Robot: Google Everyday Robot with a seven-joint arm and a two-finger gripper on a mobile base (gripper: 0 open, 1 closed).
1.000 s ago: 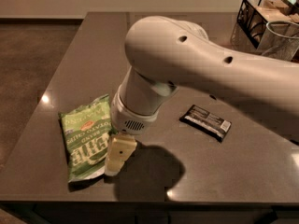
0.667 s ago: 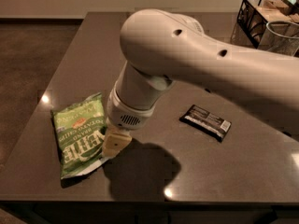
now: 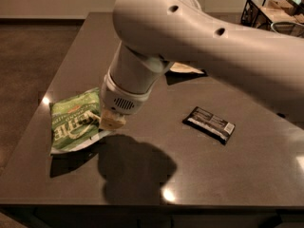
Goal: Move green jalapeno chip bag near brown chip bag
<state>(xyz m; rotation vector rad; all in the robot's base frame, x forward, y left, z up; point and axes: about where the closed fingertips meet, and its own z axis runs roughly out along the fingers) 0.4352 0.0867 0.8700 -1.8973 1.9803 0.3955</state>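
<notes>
The green jalapeno chip bag is at the left of the dark table, with its right edge at my gripper. The gripper points down from the large white arm and is shut on that edge. The bag's left part hangs slightly above the table and casts a shadow below it. Only a cream sliver of the brown chip bag shows behind the arm, further back at the table's middle; the rest is hidden.
A small black wrapped bar lies right of the gripper. A black wire basket with items stands at the back right. The table's left edge is close to the green bag, and its front edge runs along the bottom.
The gripper and the green bag have moved left and slightly back together. The arm has swung and now uncovers a sliver of the brown bag. The black bar has not moved.
</notes>
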